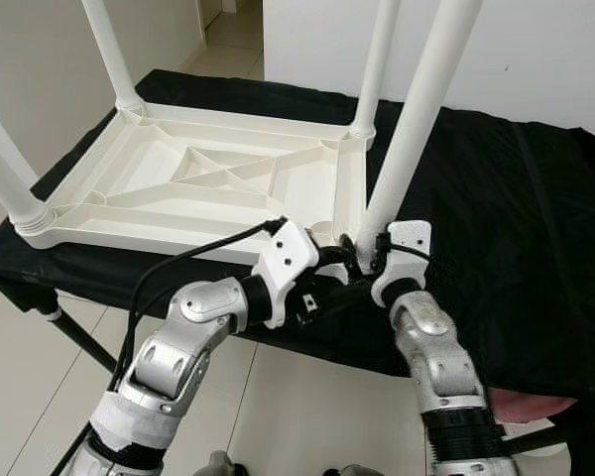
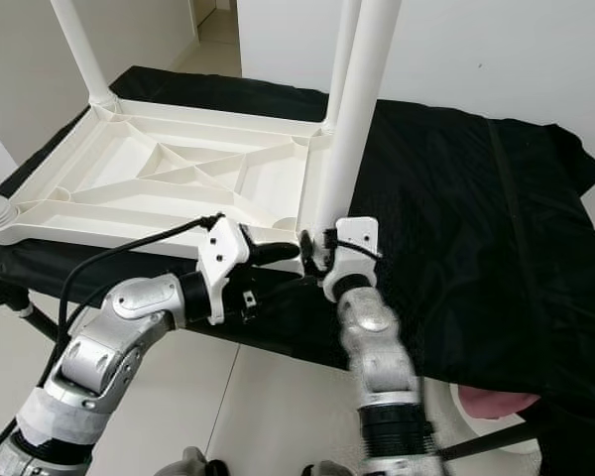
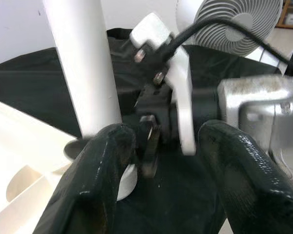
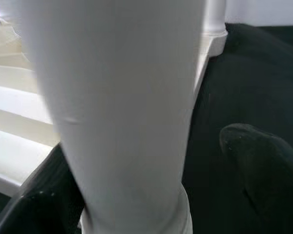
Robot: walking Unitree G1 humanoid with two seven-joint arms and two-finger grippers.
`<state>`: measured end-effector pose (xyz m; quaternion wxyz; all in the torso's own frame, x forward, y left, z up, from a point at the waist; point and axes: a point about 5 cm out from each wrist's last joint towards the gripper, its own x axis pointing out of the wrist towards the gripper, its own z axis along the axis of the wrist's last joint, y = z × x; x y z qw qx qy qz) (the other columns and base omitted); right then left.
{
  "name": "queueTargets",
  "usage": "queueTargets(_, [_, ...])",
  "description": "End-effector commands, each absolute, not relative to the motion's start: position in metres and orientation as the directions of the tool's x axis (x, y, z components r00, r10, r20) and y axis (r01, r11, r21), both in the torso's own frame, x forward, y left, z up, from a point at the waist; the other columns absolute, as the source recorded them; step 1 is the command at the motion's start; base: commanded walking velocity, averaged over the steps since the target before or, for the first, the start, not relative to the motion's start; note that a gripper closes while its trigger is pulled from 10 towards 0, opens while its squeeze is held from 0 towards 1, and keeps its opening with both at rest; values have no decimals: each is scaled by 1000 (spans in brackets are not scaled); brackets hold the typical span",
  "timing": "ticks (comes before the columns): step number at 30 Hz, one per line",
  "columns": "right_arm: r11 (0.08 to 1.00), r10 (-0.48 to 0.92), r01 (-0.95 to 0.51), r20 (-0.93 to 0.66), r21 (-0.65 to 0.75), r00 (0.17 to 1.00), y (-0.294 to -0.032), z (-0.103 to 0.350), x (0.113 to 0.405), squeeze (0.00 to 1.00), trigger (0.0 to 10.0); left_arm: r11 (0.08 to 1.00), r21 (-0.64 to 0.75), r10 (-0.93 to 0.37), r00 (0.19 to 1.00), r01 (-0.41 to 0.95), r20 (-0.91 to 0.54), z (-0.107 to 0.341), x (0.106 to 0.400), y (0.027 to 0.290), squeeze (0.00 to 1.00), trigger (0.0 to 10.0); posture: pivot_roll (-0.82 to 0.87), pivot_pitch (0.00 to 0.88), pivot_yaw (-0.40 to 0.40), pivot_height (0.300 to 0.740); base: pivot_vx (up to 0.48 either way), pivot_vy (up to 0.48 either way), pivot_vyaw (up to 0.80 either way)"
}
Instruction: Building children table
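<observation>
A white plastic children's table [image 1: 193,183] was seen lying upside down on a black cloth [image 1: 516,228], its ribbed underside facing up and its longer side running left to right in front of the robot. The black cloth was draped over a low stand by a white wall.

Four white legs were seen rising from the tabletop's corners, pointing upward. The far legs [image 1: 109,50] and the near leg at the robot's left [image 1: 5,183] appeared fully seated. The fourth leg [image 1: 416,119], at the tabletop's near corner on the robot's right, stood with its long axis close to vertical, leaning slightly away from the tabletop. Its foot was in or at the corner socket; full seating could not be confirmed, so the build was judged nearly finished, with this leg left to be pressed home.

The right gripper [image 1: 372,253] was open around that leg just above the socket. The left gripper [image 3: 158,161] was held with its fingers spread apart, holding nothing, just beside the same leg's base.
</observation>
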<state>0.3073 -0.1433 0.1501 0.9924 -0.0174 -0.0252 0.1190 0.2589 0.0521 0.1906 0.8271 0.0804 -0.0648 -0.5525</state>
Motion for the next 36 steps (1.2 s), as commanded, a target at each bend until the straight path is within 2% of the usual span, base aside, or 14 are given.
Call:
queueTargets(1, [952, 303, -301, 51, -48, 952, -152, 150, 310, 290, 10000, 391, 207, -918, 395, 897, 23, 190, 258, 52, 0, 10000, -110, 54, 10, 740, 0, 0, 0])
queueTargets(2, [935, 352, -350, 46, -55, 935, -155, 149, 312, 0, 10000, 392, 207, -918, 396, 897, 23, 190, 258, 53, 0, 10000, -110, 54, 10, 740, 0, 0, 0])
queueTargets(3, [903, 426, -422, 35, -75, 904, -157, 149, 314, 0, 10000, 392, 209, -918, 396, 896, 23, 191, 257, 53, 0, 10000, -105, 50, 12, 740, 0, 0, 0])
queueTargets(10, [829, 550, -543, 15, -134, 835, -157, 149, 319, 0, 10000, 390, 212, -919, 395, 896, 21, 191, 258, 54, 0, 10000, -100, 39, 19, 740, 0, 0, 0])
queueTargets(14, [732, 668, -662, -24, -164, 744, -149, 148, 330, 0, 10000, 383, 220, -921, 389, 897, 17, 192, 258, 53, 0, 10000, -93, 28, 22, 740, 0, 0, 0])
queueTargets(24, [665, 727, -725, -67, -180, 683, -141, 144, 341, 0, 10000, 378, 224, -923, 384, 899, 17, 193, 257, 52, 0, 10000, -83, 23, 24, 740, 0, 0, 0])
queueTargets(25, [652, 739, -739, -78, -169, 669, -140, 141, 343, 0, 0, 378, 224, -923, 384, 898, 18, 193, 257, 52, 0, 10000, -79, 24, 21, 740, 0, 0, 0])
queueTargets(31, [642, 744, -751, -112, -153, 659, -143, 133, 341, 0, 0, 386, 223, -920, 392, 895, 20, 193, 258, 53, 0, 10000, -79, 30, 18, 740, 0, 0, 0])
queueTargets(36, [669, 725, -731, -101, -134, 682, -147, 131, 340, 0, 0, 388, 221, -919, 394, 895, 20, 193, 257, 53, 0, 10000, -83, 34, 17, 740, 0, 0, 0])
